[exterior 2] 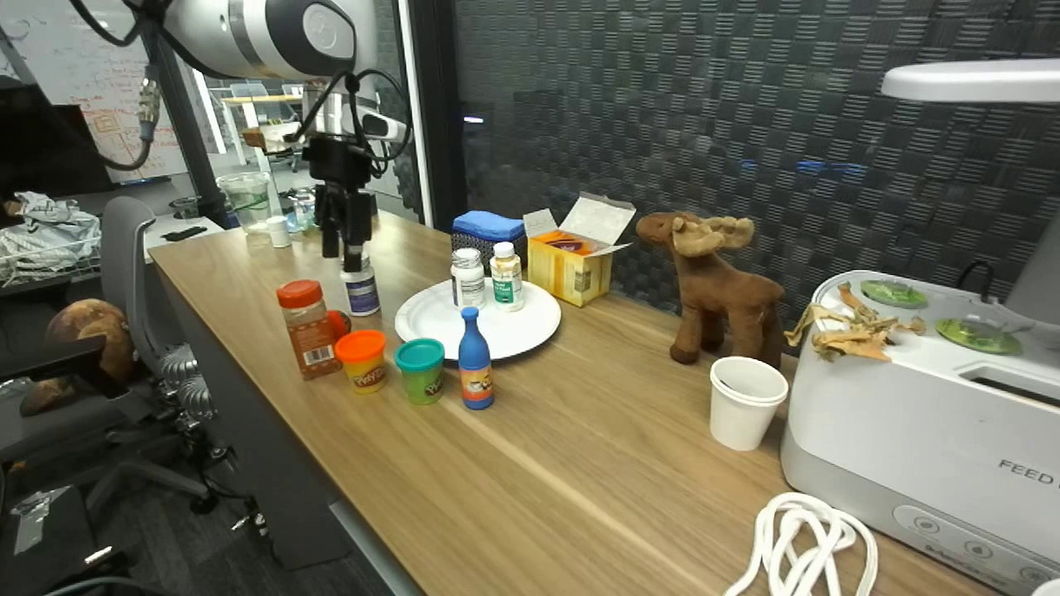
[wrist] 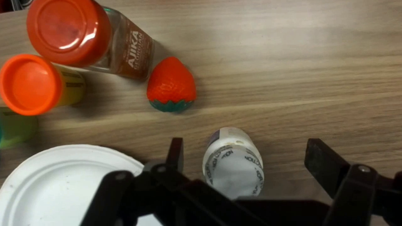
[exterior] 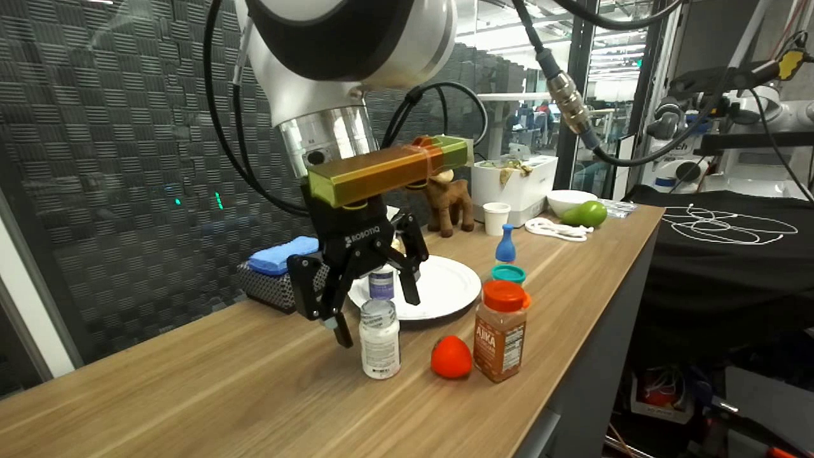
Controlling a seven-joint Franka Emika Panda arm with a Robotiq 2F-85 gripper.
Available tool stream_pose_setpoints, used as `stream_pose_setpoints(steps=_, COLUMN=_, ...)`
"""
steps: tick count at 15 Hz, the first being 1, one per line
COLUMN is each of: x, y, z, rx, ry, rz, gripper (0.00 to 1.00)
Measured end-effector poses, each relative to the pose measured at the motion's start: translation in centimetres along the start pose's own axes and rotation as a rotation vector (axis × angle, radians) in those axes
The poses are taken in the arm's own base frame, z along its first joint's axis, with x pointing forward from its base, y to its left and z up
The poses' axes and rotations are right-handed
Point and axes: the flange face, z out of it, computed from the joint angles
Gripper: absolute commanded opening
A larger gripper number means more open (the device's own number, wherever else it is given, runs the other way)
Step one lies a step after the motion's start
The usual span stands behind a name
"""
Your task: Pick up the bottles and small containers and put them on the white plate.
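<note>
In the wrist view, the gripper (wrist: 245,153) is leaving gaps on both sides of the white bottle (wrist: 234,163), wider on the right. Bare surface (wrist: 314,78) is lying on that side; a toy strawberry (wrist: 171,83) and a red-lidded jar (wrist: 97,37) are blocking the upper left. Two other bottles (exterior 2: 468,283) are filling some of the white plate (exterior 2: 530,327).

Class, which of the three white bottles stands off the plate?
The bottle nearest the open gripper: it stands on the wooden counter; the green-labelled bottle and its neighbour stand on the plate.
</note>
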Motion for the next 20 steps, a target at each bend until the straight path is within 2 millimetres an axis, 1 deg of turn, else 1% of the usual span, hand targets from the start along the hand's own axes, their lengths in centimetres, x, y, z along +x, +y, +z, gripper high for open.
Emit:
stream_pose_setpoints(steps=1, x=0.1, y=0.1, z=0.1, rx=0.004, ry=0.008, rz=0.002, gripper=0.80)
stream_pose_setpoints(steps=3, x=0.2, y=0.3, z=0.1, rx=0.012, ry=0.024, rz=0.007, gripper=0.68)
stream_pose_setpoints(steps=6, x=0.1, y=0.5, z=-0.4, rx=0.020, ry=0.050, rz=0.020, gripper=0.42)
stream_pose_setpoints(steps=8, x=-0.1, y=0.7, z=-0.8, rx=0.024, ry=0.062, rz=0.030, gripper=0.28)
stream_pose_setpoints(steps=9, x=-0.2, y=0.7, z=-0.9, rx=0.025, ry=0.066, rz=0.035, gripper=0.20)
stream_pose_setpoints(steps=14, x=-0.7, y=0.7, z=-1.1, rx=0.028, ry=0.073, rz=0.041, gripper=0.19)
stream_pose_setpoints(steps=16, x=-0.7, y=0.9, z=-1.6, rx=0.035, ry=0.085, rz=0.043, gripper=0.19)
stream_pose_setpoints(steps=18, x=-0.8, y=1.7, z=-3.4, rx=0.046, ry=0.112, rz=0.054, gripper=0.19)
stream_pose_setpoints(steps=20, x=-0.9, y=3.5, z=-6.0, rx=0.052, ry=0.154, rz=0.077, gripper=0.19)
